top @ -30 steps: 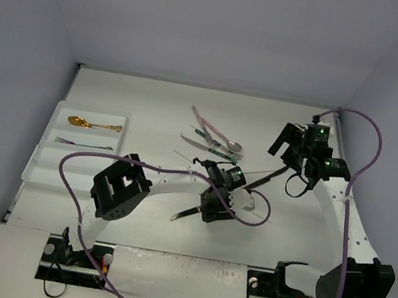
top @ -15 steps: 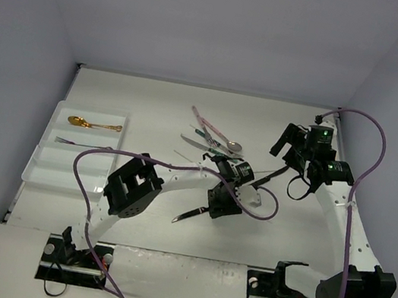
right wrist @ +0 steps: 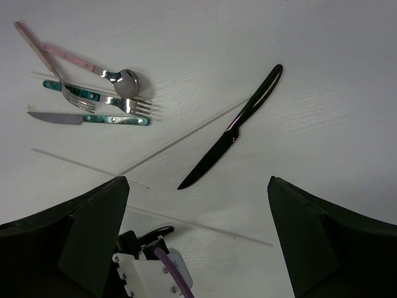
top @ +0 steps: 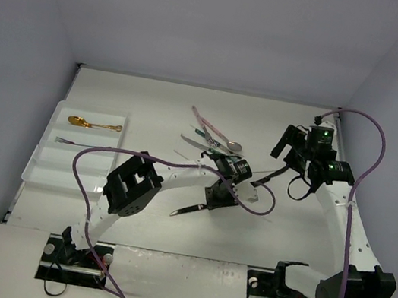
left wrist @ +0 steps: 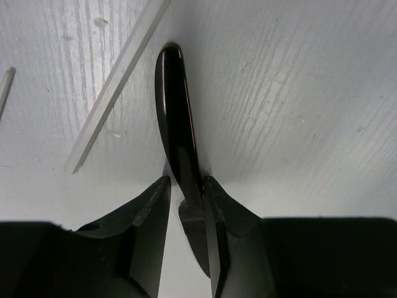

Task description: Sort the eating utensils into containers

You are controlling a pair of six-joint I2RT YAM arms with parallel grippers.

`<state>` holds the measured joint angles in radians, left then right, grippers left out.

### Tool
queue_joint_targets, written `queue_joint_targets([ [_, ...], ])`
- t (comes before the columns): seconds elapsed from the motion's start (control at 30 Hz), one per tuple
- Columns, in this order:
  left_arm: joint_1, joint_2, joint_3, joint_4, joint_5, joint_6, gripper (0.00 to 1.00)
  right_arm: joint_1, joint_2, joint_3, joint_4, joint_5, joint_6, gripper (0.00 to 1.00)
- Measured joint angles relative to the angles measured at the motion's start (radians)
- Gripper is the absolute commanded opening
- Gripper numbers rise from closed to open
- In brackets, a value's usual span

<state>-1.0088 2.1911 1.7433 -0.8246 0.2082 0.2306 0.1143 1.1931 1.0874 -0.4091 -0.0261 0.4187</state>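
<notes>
My left gripper [top: 211, 204] is at the table's middle, shut on a black knife [top: 188, 210]. In the left wrist view the knife [left wrist: 173, 112] stands between my fingertips [left wrist: 186, 180], its handle pointing away and its serrated blade towards the camera. My right gripper [top: 287, 141] is open and empty above the far right. Below it lies a second black knife [right wrist: 236, 127]. A pink-handled spoon [right wrist: 80, 61], a pink-handled fork, a green-handled fork [right wrist: 93, 96] and a green-handled knife [right wrist: 93, 118] lie together. The white divided tray [top: 38, 167] at the left holds a gold spoon [top: 91, 124] and a fork [top: 80, 143].
Thin pale sticks [right wrist: 180, 143] lie on the table between the cutlery cluster [top: 212, 140] and the left gripper; one shows beside the held knife [left wrist: 115, 93]. Purple cables loop off both arms. Grey walls close in the table at the left, right and back.
My left gripper has shifted a little to the right and away with the black knife in it. The right arm has barely moved.
</notes>
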Motion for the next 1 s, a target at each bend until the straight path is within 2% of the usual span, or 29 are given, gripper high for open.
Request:
queue_joint_targets([
  [0.13, 0.0, -0.013, -0.031, -0.01, -0.017, 0.0, 0.29, -0.004, 0.0, 0.0, 0.0, 0.0, -0.003, 0.92],
  [0.2, 0.0, -0.016, -0.038, -0.014, -0.024, 0.0, 0.2, -0.005, 0.0, 0.0, -0.001, 0.0, -0.004, 0.92],
  [0.27, 0.0, -0.017, -0.039, -0.022, -0.026, -0.001, 0.04, -0.007, 0.0, 0.0, -0.001, 0.0, -0.006, 0.92],
  [0.33, 0.001, -0.016, -0.035, -0.032, -0.03, 0.0, 0.0, -0.009, 0.0, 0.0, 0.0, 0.0, -0.008, 0.92],
  [0.63, 0.001, -0.041, -0.057, -0.039, -0.046, 0.002, 0.0, -0.011, 0.006, 0.0, 0.0, 0.0, -0.023, 0.91],
  [1.0, 0.004, -0.206, -0.197, -0.102, -0.111, 0.099, 0.0, -0.011, 0.088, 0.001, 0.001, 0.0, -0.031, 0.91],
])
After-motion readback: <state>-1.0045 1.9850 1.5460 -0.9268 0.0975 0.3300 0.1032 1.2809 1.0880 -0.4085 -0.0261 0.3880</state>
